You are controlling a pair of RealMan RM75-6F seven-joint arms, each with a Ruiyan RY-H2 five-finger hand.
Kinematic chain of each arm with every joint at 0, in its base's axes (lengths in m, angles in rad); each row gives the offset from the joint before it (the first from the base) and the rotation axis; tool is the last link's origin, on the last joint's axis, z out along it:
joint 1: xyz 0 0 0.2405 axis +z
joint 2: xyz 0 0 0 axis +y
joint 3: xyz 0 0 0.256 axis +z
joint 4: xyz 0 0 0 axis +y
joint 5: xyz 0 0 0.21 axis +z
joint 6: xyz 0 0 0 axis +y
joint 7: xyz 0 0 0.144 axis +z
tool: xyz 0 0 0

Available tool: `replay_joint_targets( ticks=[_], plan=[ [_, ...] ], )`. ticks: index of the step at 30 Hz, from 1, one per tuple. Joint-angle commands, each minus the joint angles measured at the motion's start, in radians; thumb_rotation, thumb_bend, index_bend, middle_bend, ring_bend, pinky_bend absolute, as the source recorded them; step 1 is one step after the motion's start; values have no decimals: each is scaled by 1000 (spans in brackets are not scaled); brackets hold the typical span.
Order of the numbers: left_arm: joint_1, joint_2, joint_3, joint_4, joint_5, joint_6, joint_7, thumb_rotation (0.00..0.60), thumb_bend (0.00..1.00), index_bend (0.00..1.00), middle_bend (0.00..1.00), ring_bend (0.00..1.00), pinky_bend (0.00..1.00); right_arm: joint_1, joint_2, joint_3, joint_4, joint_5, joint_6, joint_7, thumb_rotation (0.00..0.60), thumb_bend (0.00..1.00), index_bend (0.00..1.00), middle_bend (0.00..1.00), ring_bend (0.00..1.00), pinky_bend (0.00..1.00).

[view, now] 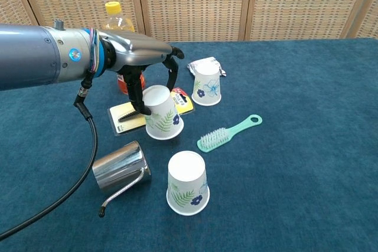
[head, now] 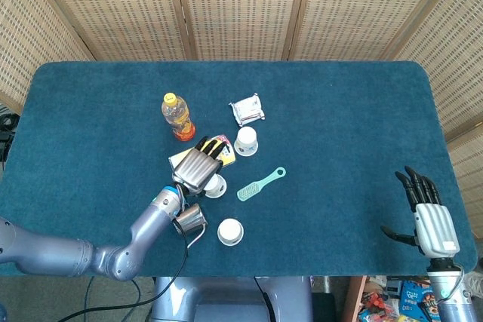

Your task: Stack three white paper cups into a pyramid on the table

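Chest view shows the left robot hand (view: pixel 150 66) gripping a tilted cup (view: pixel 163 112) lifted near the surface (view: pixel 307 146) middle; next, set it beside another cup (view: pixel 187 182); right robot hand (head: pixel 426 213) open

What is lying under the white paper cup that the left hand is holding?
Partly under the tilted white paper cup held by the left hand lies a flat yellow card package. The cup and the fingers cover its middle, so its contents stay hidden.

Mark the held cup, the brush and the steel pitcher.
held cup (view: pixel 163 114), chest view, on its side wall.
brush (view: pixel 214 139), chest view, on the bristle head.
steel pitcher (view: pixel 117 166), chest view, on its body.
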Motion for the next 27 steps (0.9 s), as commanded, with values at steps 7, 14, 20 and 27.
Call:
replay_joint_targets(
  ticks=[7, 14, 20, 27],
  plan=[
    [-11, -9, -47, -73, 90, 47, -27, 600, 225, 448, 0, 0, 0, -2, 4, 1, 0, -1, 3, 10, 600, 71, 74, 0, 0, 0],
    [-41, -53, -82, -95, 95, 66, -14, 600, 225, 448, 0, 0, 0, -5, 8, 5, 2, 4, 8, 23, 600, 71, 74, 0, 0, 0],
    [-77, -89, -111, -117, 67, 72, 7, 600, 225, 448, 0, 0, 0, -4, 10, 7, 6, 8, 4, 32, 600, 71, 74, 0, 0, 0],
    [-116, -115, -122, -138, 40, 69, 39, 600, 225, 448, 0, 0, 0, -6, 12, 10, 7, 12, 6, 36, 600, 71, 74, 0, 0, 0]
  ],
)
